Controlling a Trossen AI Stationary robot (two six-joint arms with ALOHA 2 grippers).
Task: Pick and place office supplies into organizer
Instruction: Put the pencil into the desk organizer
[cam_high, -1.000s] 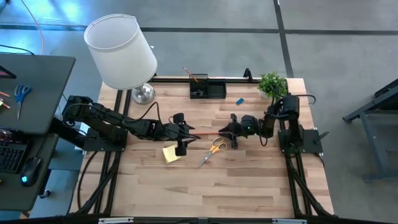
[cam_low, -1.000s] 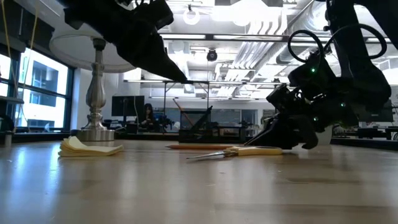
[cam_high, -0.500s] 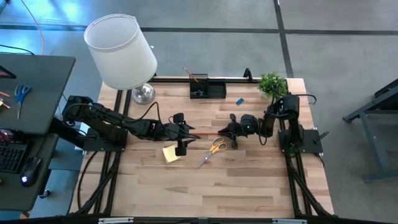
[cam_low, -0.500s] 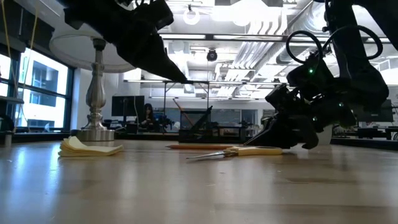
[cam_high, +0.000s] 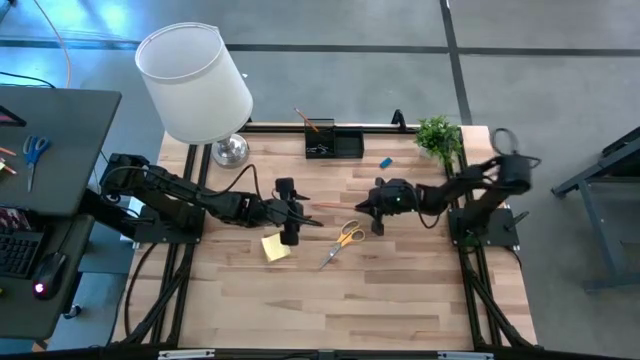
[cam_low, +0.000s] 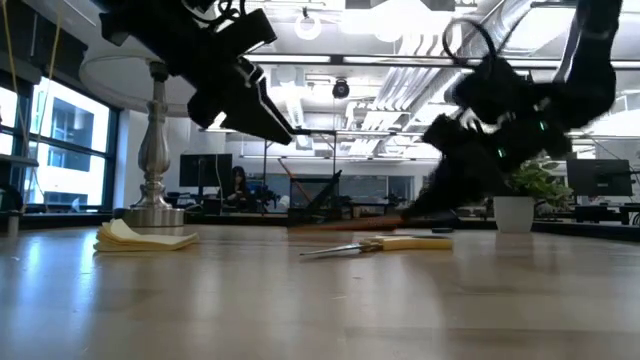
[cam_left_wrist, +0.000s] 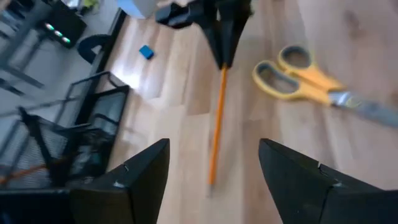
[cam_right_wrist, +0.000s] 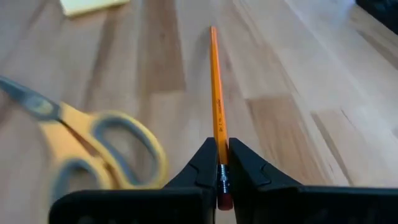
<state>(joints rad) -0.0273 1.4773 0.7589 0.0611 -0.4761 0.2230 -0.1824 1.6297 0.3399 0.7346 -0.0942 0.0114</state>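
An orange pencil (cam_right_wrist: 215, 93) is held by my right gripper (cam_right_wrist: 219, 163), which is shut on it near the table's middle (cam_high: 368, 207). My left gripper (cam_high: 303, 213) hovers open, facing it from the left, with its fingers (cam_left_wrist: 146, 174) to either side of the pencil's tip end and apart from it. Yellow-handled scissors (cam_high: 345, 238) and a yellow sticky-note pad (cam_high: 275, 247) lie flat on the table. The black organizer (cam_high: 334, 143) stands at the far edge, and a blue eraser (cam_high: 385, 162) lies to its right. My right gripper pinches the pencil's eraser end (cam_right_wrist: 219, 177) between its two fingertips. The fingers come slanting down from the table's right and lie along the pencil. The pencil sticks out ahead toward the left gripper with its eraser end lifted; whether its tip (cam_right_wrist: 212, 30) touches the wood, I cannot tell.
A white-shaded lamp (cam_high: 195, 85) stands at the far left corner and a small green plant (cam_high: 438, 135) at the far right. A dark desk (cam_high: 45, 150) with blue scissors stands off the table's left side. The near half of the table (cam_high: 330, 300) is bare wood.
My right gripper has risen off the table with the pencil's eraser end, which has come up from lying flat, and the right arm's elbow has swung out toward the right edge. My left gripper has rolled slightly in place and stays open.
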